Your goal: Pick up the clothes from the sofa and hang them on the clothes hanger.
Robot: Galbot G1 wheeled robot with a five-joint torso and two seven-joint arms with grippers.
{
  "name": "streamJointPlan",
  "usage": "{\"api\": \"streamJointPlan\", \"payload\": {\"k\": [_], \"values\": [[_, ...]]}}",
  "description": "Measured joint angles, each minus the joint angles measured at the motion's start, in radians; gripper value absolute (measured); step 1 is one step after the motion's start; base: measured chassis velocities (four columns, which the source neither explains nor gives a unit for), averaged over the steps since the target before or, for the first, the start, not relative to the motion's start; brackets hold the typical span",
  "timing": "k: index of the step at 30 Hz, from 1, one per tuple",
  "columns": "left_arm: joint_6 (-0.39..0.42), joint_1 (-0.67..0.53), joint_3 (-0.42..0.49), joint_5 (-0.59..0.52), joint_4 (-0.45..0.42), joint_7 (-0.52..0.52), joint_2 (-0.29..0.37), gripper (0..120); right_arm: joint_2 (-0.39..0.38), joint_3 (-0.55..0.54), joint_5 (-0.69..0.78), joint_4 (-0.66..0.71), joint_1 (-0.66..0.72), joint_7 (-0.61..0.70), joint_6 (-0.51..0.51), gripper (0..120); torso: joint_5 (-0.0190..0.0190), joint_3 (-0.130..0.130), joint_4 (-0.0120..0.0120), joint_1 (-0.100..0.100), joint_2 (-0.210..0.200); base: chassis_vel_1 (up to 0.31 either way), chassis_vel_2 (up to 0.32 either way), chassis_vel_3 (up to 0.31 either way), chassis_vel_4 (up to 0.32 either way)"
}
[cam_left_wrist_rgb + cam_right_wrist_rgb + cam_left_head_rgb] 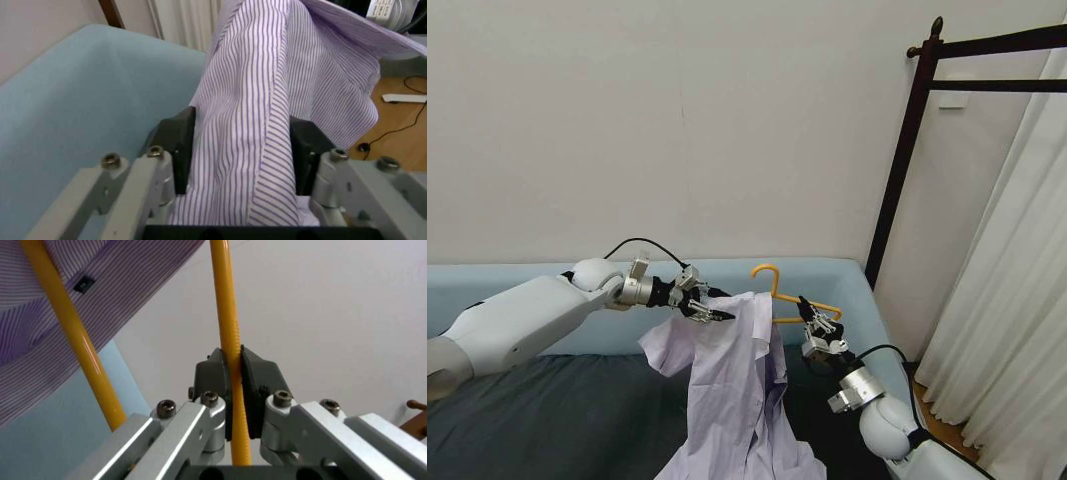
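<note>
Closing left gripper point(705, 309) fingers around striped shirt, raised over sofa point(527, 410). Pinching yellow hanger point(770, 283) in right gripper point(821, 322) fingers, partly inside shirt. Apparently leaving hooking onto dark rack point(905, 150).

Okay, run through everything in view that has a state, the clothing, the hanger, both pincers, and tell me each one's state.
shirt: held up, hanging loose over the sofa, draped on one hanger arm.
hanger: held in the air, hook upward, one arm under the shirt.
left pincer: half open, closing on the shirt.
right pincer: shut on the hanger's bar.
clothes rack: standing upright beside the sofa.
</note>
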Motion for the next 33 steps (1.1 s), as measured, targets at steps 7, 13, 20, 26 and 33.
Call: {"api": "streamJointPlan", "payload": {"k": [7, 13, 20, 26, 33], "values": [[-0.009, 0.010, -0.007, 0.007, -0.002, -0.003, 0.001, 14, -0.002, -0.007, -0.001, -0.003, 0.002, -0.005, 0.005, 4, -0.0001, 0.000, 0.0000, 0.000, 0.000, 0.000, 0.000, 0.000, 0.000], [-0.011, 0.013, -0.009, 0.007, -0.005, -0.003, 0.002, 8, -0.002, -0.009, -0.001, -0.002, 0.002, -0.006, 0.005, 4, -0.0001, 0.000, 0.0000, 0.000, 0.000, 0.000, 0.000, 0.000, 0.000], [-0.018, 0.025, -0.022, 0.015, -0.012, -0.009, 0.007, 8, 0.000, -0.012, 0.001, 0.002, -0.009, -0.006, 0.004, 4, -0.0001, 0.000, 0.0000, 0.000, 0.000, 0.000, 0.000, 0.000, 0.000], [-0.036, 0.036, -0.034, 0.023, -0.025, -0.024, 0.023, 8, -0.007, -0.013, 0.017, 0.032, -0.029, -0.023, -0.003, 5, -0.0001, 0.000, 0.0000, 0.000, 0.000, 0.000, 0.000, 0.000, 0.000], [-0.049, 0.059, -0.051, 0.036, -0.035, -0.037, 0.041, 8, -0.009, -0.027, 0.037, 0.081, -0.055, -0.015, -0.032, 28, -0.0001, 0.000, 0.0000, 0.000, 0.000, 0.000, 0.000, 0.000, 0.000]]}}
